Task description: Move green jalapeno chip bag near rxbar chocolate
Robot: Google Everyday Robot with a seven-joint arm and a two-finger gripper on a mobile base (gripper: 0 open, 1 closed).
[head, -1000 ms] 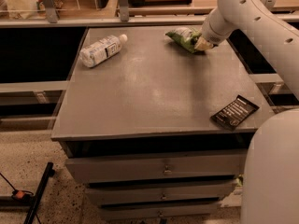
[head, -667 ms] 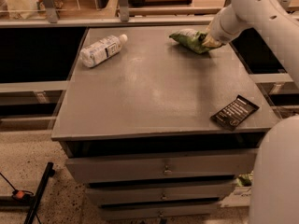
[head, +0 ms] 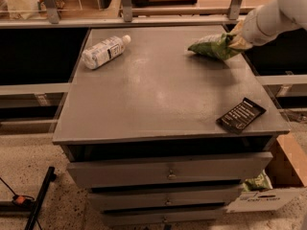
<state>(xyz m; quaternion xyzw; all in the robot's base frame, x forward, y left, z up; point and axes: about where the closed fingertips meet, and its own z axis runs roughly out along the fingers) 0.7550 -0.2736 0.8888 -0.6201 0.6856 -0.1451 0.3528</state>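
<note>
The green jalapeno chip bag (head: 212, 47) is held just above the far right part of the grey table top (head: 163, 95). My gripper (head: 236, 40) is shut on the bag's right end, with my white arm coming in from the upper right. The rxbar chocolate (head: 241, 115), a flat black wrapper with white text, lies near the table's front right corner, well in front of the bag.
A white-labelled plastic bottle (head: 103, 51) lies on its side at the far left of the table. Drawers (head: 168, 172) sit below the top. A cardboard box (head: 283, 169) stands on the floor at the right. A rail (head: 144, 20) runs behind the table.
My gripper has carried the chip bag to the right and slightly toward the front, lifting it off the table. The bottle and the rxbar have not moved.
</note>
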